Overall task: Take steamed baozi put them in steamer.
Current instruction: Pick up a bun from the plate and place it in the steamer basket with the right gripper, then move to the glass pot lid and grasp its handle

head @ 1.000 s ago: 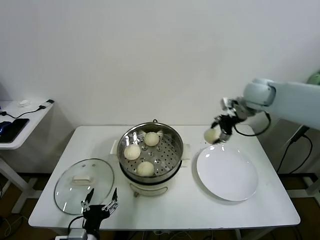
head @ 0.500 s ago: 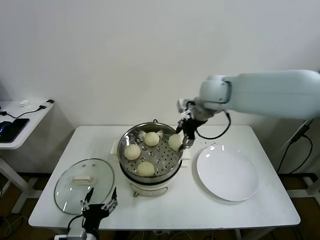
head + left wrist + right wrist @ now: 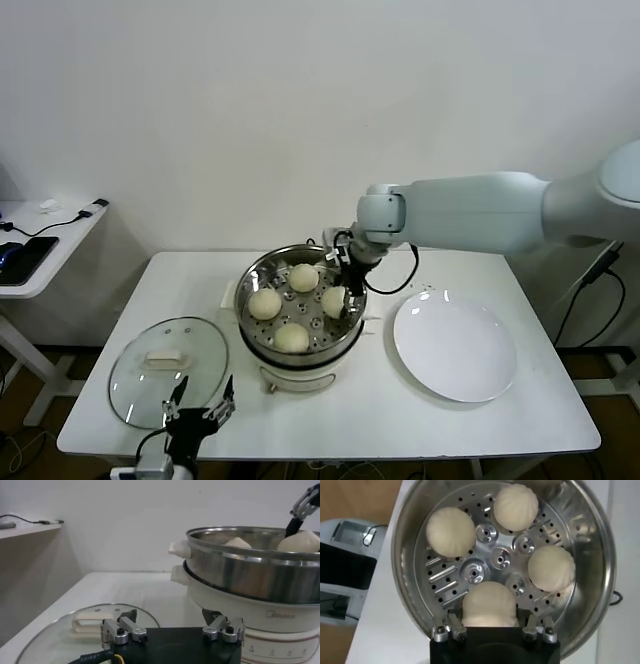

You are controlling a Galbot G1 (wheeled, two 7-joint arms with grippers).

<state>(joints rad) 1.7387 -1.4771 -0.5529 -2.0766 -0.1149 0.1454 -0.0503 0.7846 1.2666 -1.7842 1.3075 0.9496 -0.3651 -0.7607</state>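
The right claw reaches down into the round shiny stainless-steel steamer on its cream-white base, its fingers partly spread and closed around a small round off-white steamed baozi over the right side of the perforated tray. Three more off-white buns lie on the tray: one far, one left, one near. The right wrist view shows all four buns around the tray's centre and the held bun between the two fingertips, which the head view only hints at. The left claw hangs at the near left edge of the white table, fingers spread wide and holding nothing, just over the round glass lid with a cream handle. The left wrist view shows the steamer's side wall. A flat white round plate lies right of the steamer.
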